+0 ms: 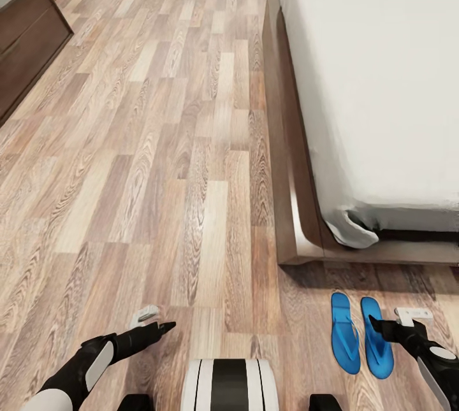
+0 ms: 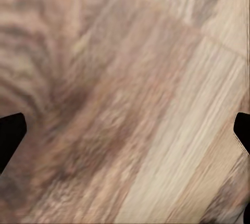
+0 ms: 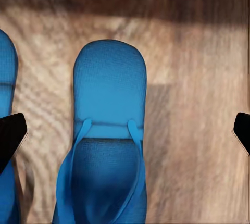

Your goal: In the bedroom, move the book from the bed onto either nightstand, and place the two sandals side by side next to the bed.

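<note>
The right gripper [image 1: 382,323] hovers with its jaws spread wide over the right sandal [image 1: 377,336], pinching nothing; the left gripper [image 1: 167,326] hangs over bare floor [image 1: 159,143], also spread and empty. The two sandals lie side by side, the left sandal [image 1: 344,333] just beside its mate, on the planks near the foot corner of the bed [image 1: 293,207]. The book is not to be seen on the mattress [image 1: 382,79]. The risk, I judge, is a careless descent: a fingertip catching the thin strap [image 3: 76,148] or the flat, finely textured blue sole could drag one sandal askew and spoil the pairing. The floor is smooth grained wood, the frame dark and glossy, the mattress pale and soft-edged.
</note>
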You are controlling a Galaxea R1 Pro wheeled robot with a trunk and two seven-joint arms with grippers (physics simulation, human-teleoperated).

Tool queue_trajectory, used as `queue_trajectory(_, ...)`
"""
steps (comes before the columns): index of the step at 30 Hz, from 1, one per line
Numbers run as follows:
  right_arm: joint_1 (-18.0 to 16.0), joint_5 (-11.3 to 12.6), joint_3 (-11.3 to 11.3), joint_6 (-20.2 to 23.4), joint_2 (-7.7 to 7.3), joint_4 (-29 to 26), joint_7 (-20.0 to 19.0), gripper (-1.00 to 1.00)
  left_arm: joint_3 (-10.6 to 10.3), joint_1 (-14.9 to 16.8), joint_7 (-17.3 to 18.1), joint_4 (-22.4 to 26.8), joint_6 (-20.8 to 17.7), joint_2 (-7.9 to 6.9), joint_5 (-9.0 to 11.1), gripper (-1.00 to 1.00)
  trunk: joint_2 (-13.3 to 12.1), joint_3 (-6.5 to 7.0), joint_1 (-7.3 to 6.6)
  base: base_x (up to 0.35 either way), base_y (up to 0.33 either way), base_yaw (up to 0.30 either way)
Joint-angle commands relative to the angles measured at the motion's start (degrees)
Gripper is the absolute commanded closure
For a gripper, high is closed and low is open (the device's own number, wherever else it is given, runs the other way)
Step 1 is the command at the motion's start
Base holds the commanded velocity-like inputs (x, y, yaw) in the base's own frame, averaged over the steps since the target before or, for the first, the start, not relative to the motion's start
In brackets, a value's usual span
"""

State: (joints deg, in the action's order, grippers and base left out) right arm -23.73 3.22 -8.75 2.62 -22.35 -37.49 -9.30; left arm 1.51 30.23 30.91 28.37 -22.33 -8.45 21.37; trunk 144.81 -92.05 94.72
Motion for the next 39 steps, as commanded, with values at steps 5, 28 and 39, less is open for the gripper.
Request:
queue_trajectory(5, 0.0, 0.4, -0.2, 0.3, 0.02, -0.1, -0.5, -1.0, 0.1, 0.0, 0.1, 0.0, -0.5, 0.01, 0.3, -1.0, -0.1, 1.09, -0.13, 0.0, 0.0, 0.0)
queue_trajectory(28, 0.2, 1.3, -0.2, 7.7, 0.92, -3.1, -28.3, -1.0, -0.1, -0.2, 0.4, -0.1, -0.3, 1.83, 0.1, -1.0, -0.4, 6.18, -0.73, 0.0, 0.0, 0.0)
queue_trajectory(39, 0.4, 7.8, -0.6, 7.6, 4.25, 10.4, -38.8, -1.0, -0.1, -1.1, 0.8, -5.3, 3.1, 0.41, -0.1, -1.0, -0.5, 8.62, -1.01, 0.0, 0.0, 0.0)
